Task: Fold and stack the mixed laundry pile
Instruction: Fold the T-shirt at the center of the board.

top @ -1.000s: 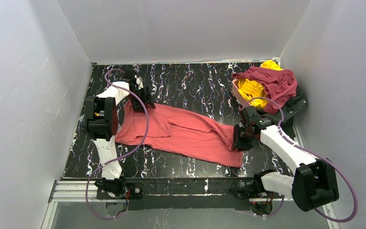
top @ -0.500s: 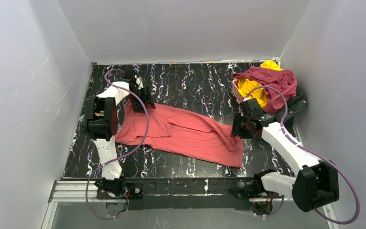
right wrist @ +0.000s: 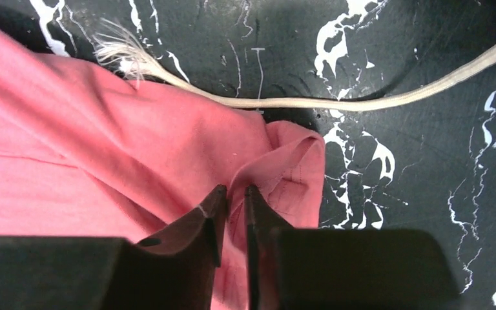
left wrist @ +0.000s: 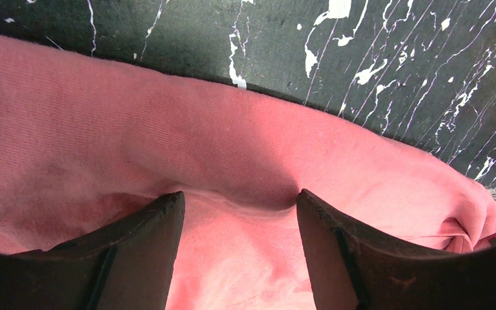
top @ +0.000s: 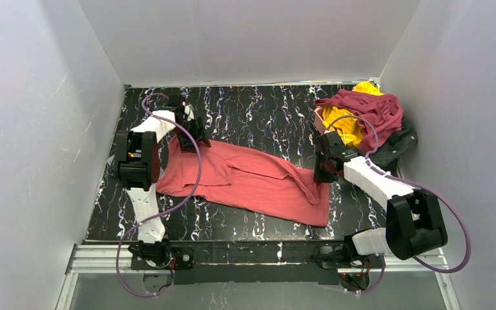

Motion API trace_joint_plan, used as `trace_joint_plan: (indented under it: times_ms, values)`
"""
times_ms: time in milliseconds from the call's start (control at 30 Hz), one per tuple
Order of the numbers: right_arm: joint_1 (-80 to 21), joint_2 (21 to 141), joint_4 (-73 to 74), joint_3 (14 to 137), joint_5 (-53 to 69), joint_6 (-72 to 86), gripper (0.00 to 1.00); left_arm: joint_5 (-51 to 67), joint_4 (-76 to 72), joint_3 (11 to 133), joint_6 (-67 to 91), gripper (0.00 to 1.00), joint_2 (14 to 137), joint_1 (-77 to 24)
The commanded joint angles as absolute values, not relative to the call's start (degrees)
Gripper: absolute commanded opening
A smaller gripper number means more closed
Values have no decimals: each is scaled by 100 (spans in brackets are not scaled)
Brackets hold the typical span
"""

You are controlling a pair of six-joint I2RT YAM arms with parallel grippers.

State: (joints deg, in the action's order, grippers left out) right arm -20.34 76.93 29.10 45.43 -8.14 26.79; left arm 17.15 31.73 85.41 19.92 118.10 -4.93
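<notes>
A salmon-red garment (top: 252, 181) lies spread across the middle of the table. My left gripper (top: 194, 139) stands open at its far left corner, both fingertips (left wrist: 168, 206) pressed down on the cloth (left wrist: 232, 135). My right gripper (top: 321, 173) is at the garment's far right corner. In the right wrist view its jaws (right wrist: 236, 190) are nearly together, with a raised fold of the salmon cloth (right wrist: 103, 142) pinched between them. The other laundry is heaped at the back right: a dark maroon piece (top: 371, 110) over a yellow one (top: 342, 123), and a charcoal one (top: 397, 145) beside them.
A small pink basket (top: 321, 129) sits under the heap at the back right. A thin cream cord (right wrist: 336, 102) with a frayed end lies on the black marbled table (top: 252, 110), just beyond the garment's corner. White walls close in three sides.
My right gripper has moved toward the far side along the garment's right edge and is closing on a fold at the corner. The left arm has not moved.
</notes>
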Motion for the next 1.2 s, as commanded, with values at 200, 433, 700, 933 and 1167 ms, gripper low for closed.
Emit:
trace_joint_plan:
  times_ms: [200, 433, 700, 933, 1167]
  values:
    - [-1523, 7651, 2793, 4498, -1126, 2548, 1, 1033, 3186, 8477, 1706, 64, 12138, -166]
    - [-1301, 7410, 2378, 4034, -99, 2657, 7, 1232, 3114, 8443, 1761, 64, 12155, -88]
    - [-1309, 7374, 2074, 3863, 472, 2829, 34, 1346, 3073, 8420, 1784, 64, 12142, -88]
    - [-1308, 7451, 1894, 3837, 646, 2932, 36, 1356, 3063, 8409, 1796, 64, 12129, -88]
    - [-1306, 7518, 1843, 3711, 484, 2971, 35, 1380, 3059, 8414, 1808, 64, 12130, -88]
